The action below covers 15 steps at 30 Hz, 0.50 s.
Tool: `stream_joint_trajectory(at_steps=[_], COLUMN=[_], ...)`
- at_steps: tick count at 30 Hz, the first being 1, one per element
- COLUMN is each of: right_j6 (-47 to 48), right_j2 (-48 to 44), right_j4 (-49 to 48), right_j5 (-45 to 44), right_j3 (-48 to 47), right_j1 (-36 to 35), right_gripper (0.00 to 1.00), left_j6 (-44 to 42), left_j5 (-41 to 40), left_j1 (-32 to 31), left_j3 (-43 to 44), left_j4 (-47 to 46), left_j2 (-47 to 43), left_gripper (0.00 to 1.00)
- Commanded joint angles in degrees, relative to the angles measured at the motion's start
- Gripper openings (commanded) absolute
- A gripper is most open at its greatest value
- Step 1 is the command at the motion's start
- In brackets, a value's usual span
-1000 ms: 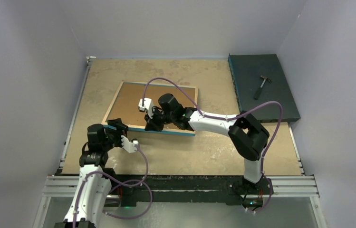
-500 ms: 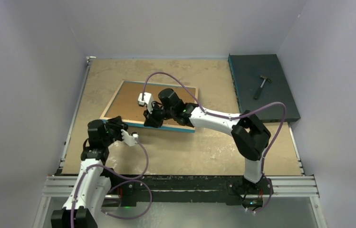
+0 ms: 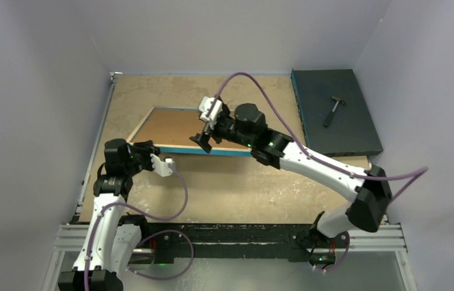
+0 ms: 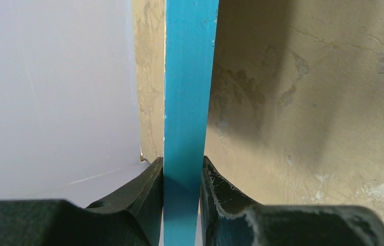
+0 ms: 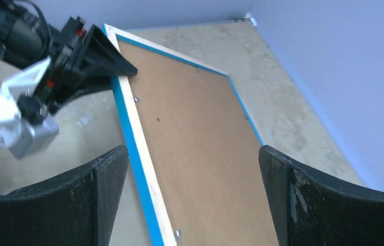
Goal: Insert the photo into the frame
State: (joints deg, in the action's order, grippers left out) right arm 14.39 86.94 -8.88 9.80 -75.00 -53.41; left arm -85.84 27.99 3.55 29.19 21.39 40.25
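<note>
The frame (image 3: 212,150) is tilted back-up over the far left part of the table (image 3: 242,194), its near side held up off the table top, its long sides running roughly along the far edge; the brown backing board (image 3: 179,126) fills it, with the bright blue rim showing along the near side. The photo is not visible in any view; whether it already sits under the board cannot be told, so the task may be near its end or the print may be yet to go in.

The left gripper (image 3: 145,150) is clamped narrowly on the frame's near left corner; its wrist view shows the blue edge (image 4: 187,102) pinched between the two pads. The right gripper (image 3: 205,140) hangs above the near long side with its jaws spread wide and nothing between them; from its own camera the board and the pale wood rim (image 5: 133,138) lie below, apart from the fingers.

The frame's left end is near the table's left edge and the wall (image 3: 60,91), so there is little room that way; the near half of the table offers open room. A dark slab (image 3: 333,130) with a hammer (image 3: 332,110) takes the far right corner, well apart from the frame.
</note>
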Motion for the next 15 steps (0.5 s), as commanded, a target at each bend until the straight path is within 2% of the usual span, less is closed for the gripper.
stream_joint_trajectory(at_steps=[1,8,15], right_j6=[8.6,20.5,24.8], right_j2=[-9.2,-6.1,-1.0], right_j4=[-7.7,11.9,18.5], right_j5=[-9.0,-0.3,-1.8], right_j3=[8.5,1.4,-3.6], right_j1=[-0.2,-1.7,-2.7], right_gripper=[0.99,0.99,0.98], left_j6=[4.7,5.3,5.1], left_j5=[3.4,4.9,5.3], left_j1=[-0.1,-0.1,-0.1], left_j3=[10.8,13.0,12.9], left_j4=[6.6,9.0,10.1], left_j2=[3.3,3.3,2.3], left_gripper=[0.11,0.10,0.09])
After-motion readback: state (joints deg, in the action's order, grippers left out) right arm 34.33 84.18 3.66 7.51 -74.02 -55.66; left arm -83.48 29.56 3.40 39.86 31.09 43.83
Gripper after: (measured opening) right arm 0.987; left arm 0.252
